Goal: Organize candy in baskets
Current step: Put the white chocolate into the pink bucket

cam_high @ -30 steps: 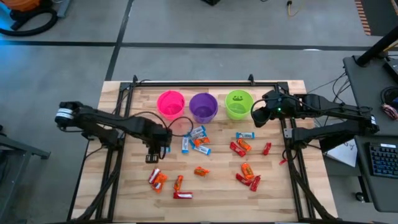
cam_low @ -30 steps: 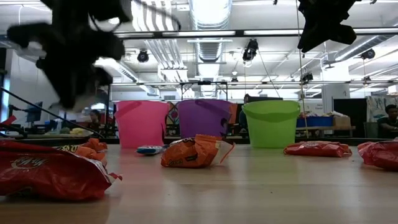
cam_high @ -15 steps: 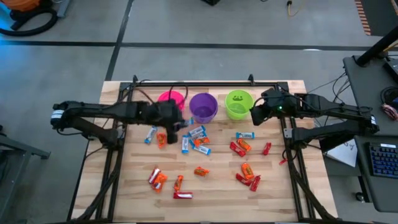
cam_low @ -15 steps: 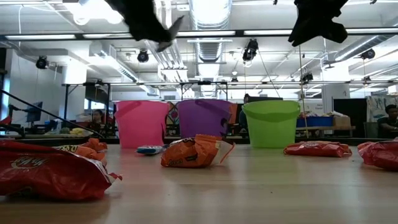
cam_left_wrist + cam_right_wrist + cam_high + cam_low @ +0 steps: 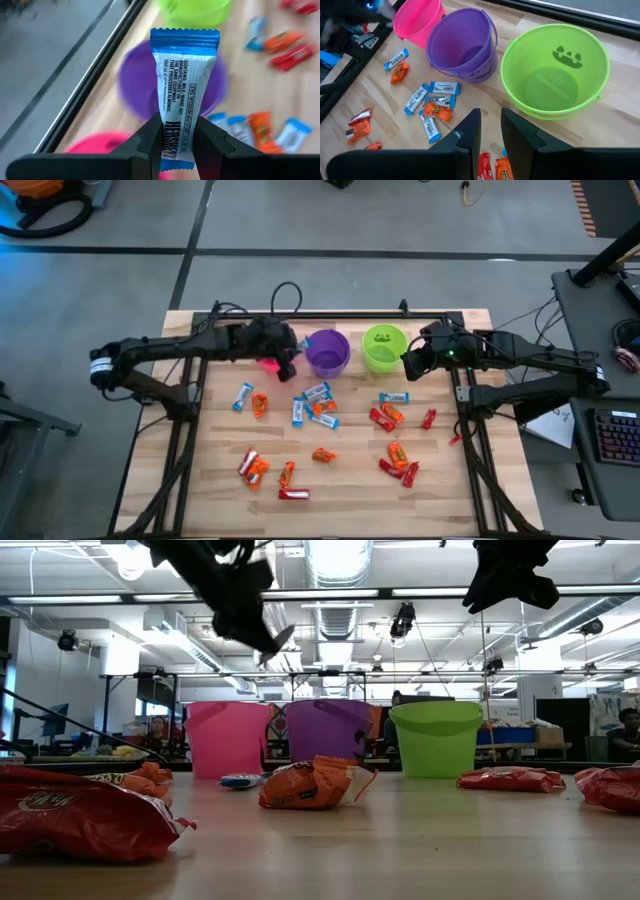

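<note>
Your table (image 5: 440, 490) carries three baskets along its 12 o'clock edge: pink basket (image 5: 417, 22), purple basket (image 5: 327, 352) and green basket (image 5: 383, 347) (the one with a dark face mark). Loose candies (image 5: 322, 455) lie scattered toward 6 o'clock. Your left end effector (image 5: 175, 145) hangs over the gap between pink and purple, clamped on a blue-and-white candy bar (image 5: 181, 87). Your right end effector (image 5: 491, 135) waits at 3 o'clock of the green basket, fingers slightly apart, holding nothing.
</note>
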